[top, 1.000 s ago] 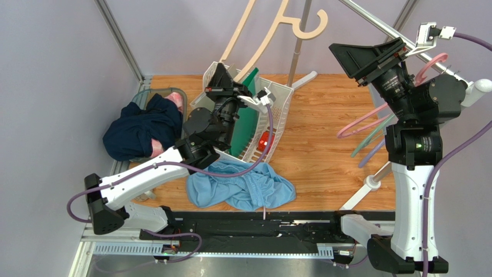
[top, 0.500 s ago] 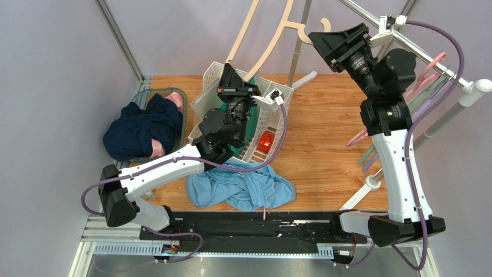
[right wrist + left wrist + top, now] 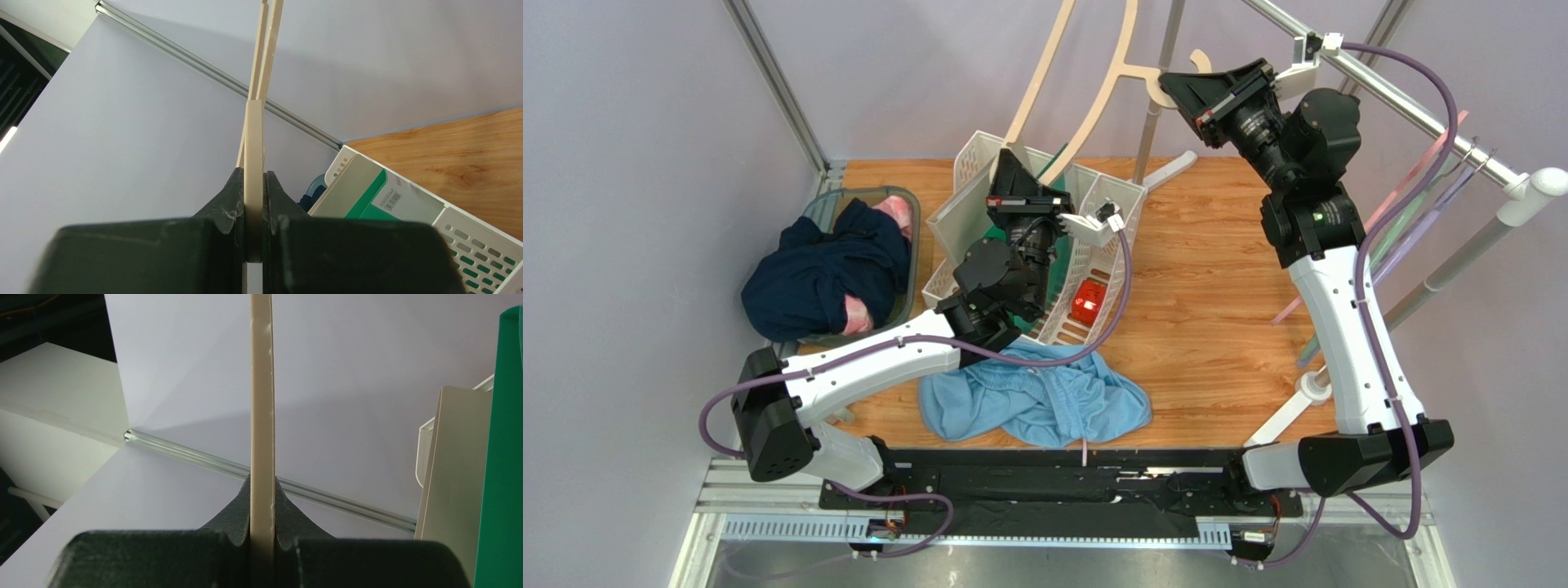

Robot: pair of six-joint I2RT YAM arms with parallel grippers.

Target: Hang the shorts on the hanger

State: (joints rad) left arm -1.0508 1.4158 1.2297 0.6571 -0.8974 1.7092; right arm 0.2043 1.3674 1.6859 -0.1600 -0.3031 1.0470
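The pale beige hanger [image 3: 1120,55] stands up over the back of the table, held at two places. My left gripper [image 3: 1011,157] is shut on the lower end of one of its arms; in the left wrist view the beige strip [image 3: 261,386] runs straight up out of the closed gripper [image 3: 263,502]. My right gripper [image 3: 1169,83] is shut on the hook end, and the right wrist view shows the hanger [image 3: 255,135] pinched in that gripper [image 3: 254,190]. The sky-blue shorts [image 3: 1038,395] lie crumpled near the table's front edge, touched by neither gripper.
A white file rack [image 3: 1109,239] with green folders and a red item stands under the left gripper. A dark navy garment [image 3: 824,276] fills a basket at the left. Thin coloured hangers [image 3: 1425,153] hang on the slanted rail [image 3: 1468,251] at the right.
My right arm swung left from the rail to the hanger's hook, and its jaws closed on it. The left gripper kept its hold and shifted only slightly. The shorts did not move.
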